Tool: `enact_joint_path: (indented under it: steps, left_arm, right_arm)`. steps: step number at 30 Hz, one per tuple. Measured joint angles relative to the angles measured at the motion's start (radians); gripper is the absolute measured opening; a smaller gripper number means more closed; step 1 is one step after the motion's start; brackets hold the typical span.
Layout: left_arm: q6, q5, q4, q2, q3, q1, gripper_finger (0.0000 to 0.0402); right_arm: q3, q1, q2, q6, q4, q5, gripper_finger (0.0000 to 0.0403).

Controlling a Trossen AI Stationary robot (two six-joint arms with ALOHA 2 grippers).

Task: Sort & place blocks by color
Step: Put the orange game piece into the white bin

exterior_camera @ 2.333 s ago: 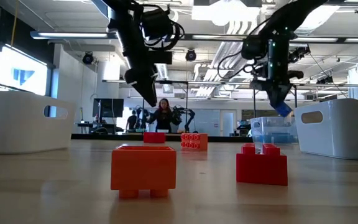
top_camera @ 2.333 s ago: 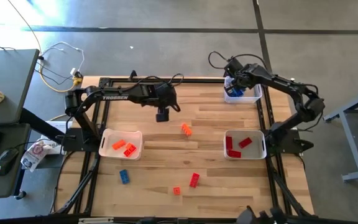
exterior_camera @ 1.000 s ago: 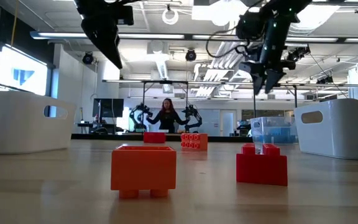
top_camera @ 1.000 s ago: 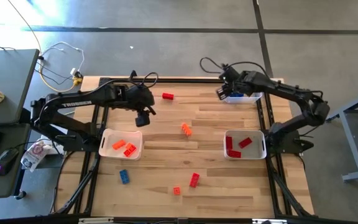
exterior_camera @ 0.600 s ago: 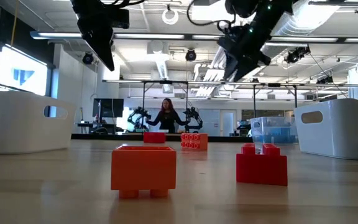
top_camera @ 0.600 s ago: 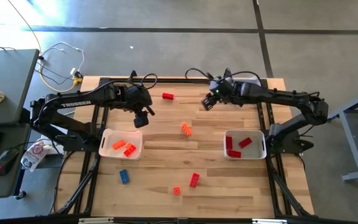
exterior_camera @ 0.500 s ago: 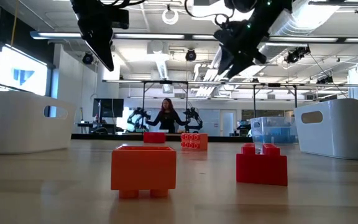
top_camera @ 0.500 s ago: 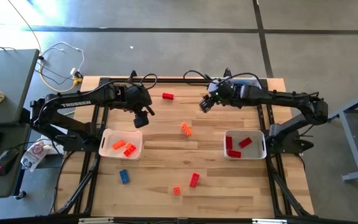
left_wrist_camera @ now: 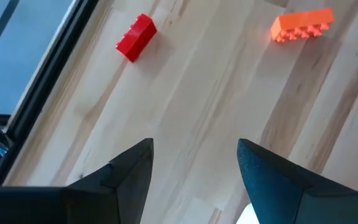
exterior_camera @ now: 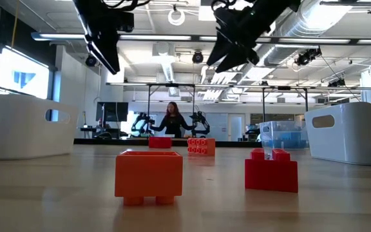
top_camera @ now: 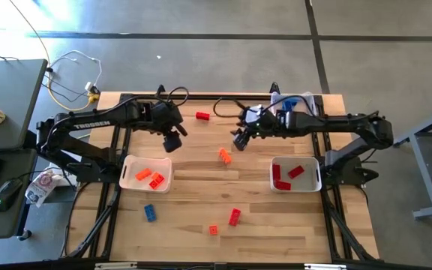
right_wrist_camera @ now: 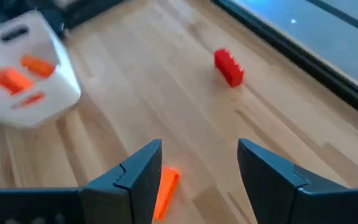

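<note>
Loose blocks lie on the wooden table: a red block (top_camera: 202,116) at the far middle, an orange block (top_camera: 224,155) at the centre, and a blue (top_camera: 150,213), a small orange (top_camera: 213,229) and a red one (top_camera: 235,217) nearer the front. My left gripper (top_camera: 172,141) hovers open above the table, left of the far red block (left_wrist_camera: 137,37). My right gripper (top_camera: 239,140) hovers open just beyond the centre orange block (right_wrist_camera: 165,185), which shows by its finger. Neither gripper has anything between its fingers.
A white tray (top_camera: 130,166) at the left holds orange blocks. A white tray (top_camera: 311,178) at the right holds red blocks. A tray with blue pieces (top_camera: 295,101) at the far right is partly hidden by my right arm. Bare wood lies between the trays.
My right gripper has swung from over the far-right tray toward the table's left edge and a little nearer, and now hovers by the centre orange block.
</note>
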Motion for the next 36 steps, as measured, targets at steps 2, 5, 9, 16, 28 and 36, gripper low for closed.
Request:
enact_joint_path:
  steps: [2,5,9,16,28,36]
  left_arm:
    - [-0.003,-0.004,0.004,0.001,0.000,0.007,0.0218]
    - [-0.003,-0.006,0.007,0.001,0.000,0.015,0.0218]
    - [-0.003,-0.007,0.014,0.001,0.000,0.024,0.0218]
    - [-0.003,-0.007,0.019,0.002,0.000,0.026,0.0218]
    - [-0.011,-0.007,0.036,0.002,0.000,0.026,0.0218]
    - [-0.011,-0.006,0.040,0.002,0.000,0.026,0.0218]
  right_arm:
    - [0.000,0.019,0.014,-0.013,0.026,0.000,0.0195]
    - [0.000,0.040,0.035,-0.015,0.041,0.000,0.0195]
    - [0.000,0.064,0.072,-0.033,0.072,0.001,0.0195]
    - [0.000,0.087,0.147,0.056,0.109,0.002,0.0195]
    - [0.000,0.130,0.249,0.171,0.077,-0.002,0.0195]
    - [0.000,0.136,0.312,0.175,0.072,-0.003,0.0195]
